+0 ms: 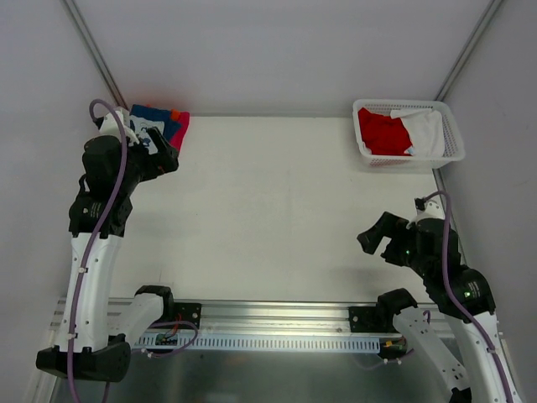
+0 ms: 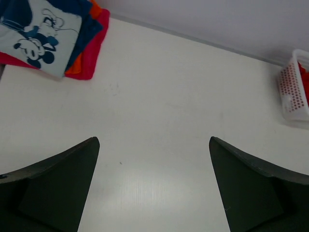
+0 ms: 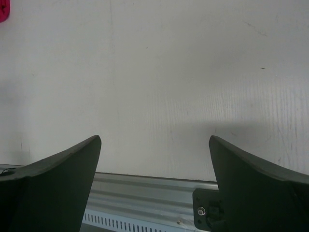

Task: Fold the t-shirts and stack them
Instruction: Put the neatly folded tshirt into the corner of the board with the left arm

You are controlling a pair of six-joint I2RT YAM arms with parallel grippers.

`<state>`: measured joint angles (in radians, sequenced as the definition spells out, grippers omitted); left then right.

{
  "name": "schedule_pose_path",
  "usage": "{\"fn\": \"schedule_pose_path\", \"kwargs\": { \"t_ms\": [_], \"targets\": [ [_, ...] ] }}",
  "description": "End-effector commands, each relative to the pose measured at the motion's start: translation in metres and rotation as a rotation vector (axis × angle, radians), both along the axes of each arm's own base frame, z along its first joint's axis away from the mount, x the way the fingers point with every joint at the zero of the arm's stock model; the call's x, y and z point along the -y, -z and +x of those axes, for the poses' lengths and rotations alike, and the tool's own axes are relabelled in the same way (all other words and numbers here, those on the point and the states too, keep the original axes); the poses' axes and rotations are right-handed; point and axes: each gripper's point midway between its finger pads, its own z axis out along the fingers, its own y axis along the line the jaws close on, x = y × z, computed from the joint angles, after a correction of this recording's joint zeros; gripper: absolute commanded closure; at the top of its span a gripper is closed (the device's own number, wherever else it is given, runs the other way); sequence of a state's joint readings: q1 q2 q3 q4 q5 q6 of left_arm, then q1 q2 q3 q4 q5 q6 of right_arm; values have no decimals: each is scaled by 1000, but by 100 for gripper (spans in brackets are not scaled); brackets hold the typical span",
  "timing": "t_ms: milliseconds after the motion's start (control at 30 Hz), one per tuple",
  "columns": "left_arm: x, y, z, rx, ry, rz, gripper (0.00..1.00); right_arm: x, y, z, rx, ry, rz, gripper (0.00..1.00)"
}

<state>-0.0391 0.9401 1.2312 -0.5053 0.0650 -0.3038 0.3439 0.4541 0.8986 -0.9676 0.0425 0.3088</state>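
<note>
Plainly, left end effector (image 2: pixel 153 140) and right end effector (image 3: pixel 154 137) gape empty.

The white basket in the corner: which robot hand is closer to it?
The right hand. It hangs on the same side as the basket, some way in front of it; the left hand is far across, by the folded shirt stack.

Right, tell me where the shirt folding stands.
Done: a folded stack in the far-left corner, pale Mickey Mouse shirt on top, navy shirt, orange shirt and magenta shirt beneath. In hand: nothing; the left fingers and right fingers are open and empty. Left: the red shirt and white shirt lie unfolded in the basket.
</note>
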Motion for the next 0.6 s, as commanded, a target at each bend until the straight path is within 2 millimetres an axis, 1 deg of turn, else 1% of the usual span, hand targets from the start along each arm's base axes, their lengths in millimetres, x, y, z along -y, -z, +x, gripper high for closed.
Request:
{"fn": "schedule_pose_path", "kwargs": {
  "t_ms": [0, 67, 100, 133, 233, 267, 300, 367, 400, 433, 467, 567],
  "targets": [
    [-36, 29, -16, -145, -155, 135, 1, -8, -1, 2, 9, -10, 45, 1],
    [-43, 29, -21, -163, -182, 164, 1, -8, 0, 0, -1, -12, 46, 1],
    [-55, 34, -27, -201, -241, 198, 1, -7, 0, -1, 2, -12, 47, 0],
    [-62, 34, -29, -209, -277, 220, 1, -7, 1, -2, 1, -10, 44, 1],
    [-87, 45, -33, -256, -401, 297, 1, -5, 1, -3, 2, -6, 44, 0],
    [-88, 47, -33, -262, -424, 288, 1, -5, 2, -3, -2, -5, 44, 1],
    [-89, 55, -29, -292, -426, 296, 1, -6, 1, -3, -1, -7, 47, 0],
    [-90, 64, -23, -328, -431, 306, 1, -7, 2, -2, -6, -10, 46, 1],
    [-88, 74, -18, -365, -423, 313, 1, -7, 3, -2, -9, -9, 45, 0],
    [-87, 80, -16, -383, -416, 312, 1, -7, 4, -1, -12, -10, 44, 0],
    [-81, 86, -12, -400, -381, 296, 1, -7, 4, -2, -11, -11, 43, 1],
    [-70, 95, -10, -421, -321, 270, 1, -6, 6, -1, -12, -8, 33, 1]
  ]
}}
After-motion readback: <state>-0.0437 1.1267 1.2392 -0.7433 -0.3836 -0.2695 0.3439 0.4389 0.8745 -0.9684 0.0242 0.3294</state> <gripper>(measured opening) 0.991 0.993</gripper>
